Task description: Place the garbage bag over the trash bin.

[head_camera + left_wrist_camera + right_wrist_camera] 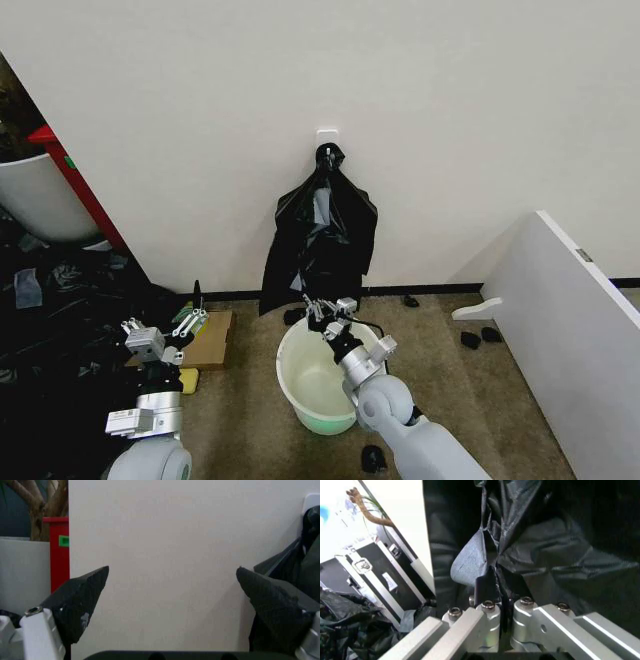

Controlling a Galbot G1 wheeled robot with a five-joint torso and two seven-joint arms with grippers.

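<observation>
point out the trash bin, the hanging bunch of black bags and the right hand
trash bin [300,385]: head view, inner wall of the bucket.
bunch of black bags [322,232]: head view, middle of the bunch hanging on the wall.
right hand [325,312]: head view, between its fingertips, at the bunch's lower edge.

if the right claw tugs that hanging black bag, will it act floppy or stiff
Probably floppy: the garbage bag hangs in loose wrinkles from the wall hook. Its glossy film may be slippery, though the right claw, shut on a fold, looks secure. Likely light, so it should drape toward the trash bin.
</observation>
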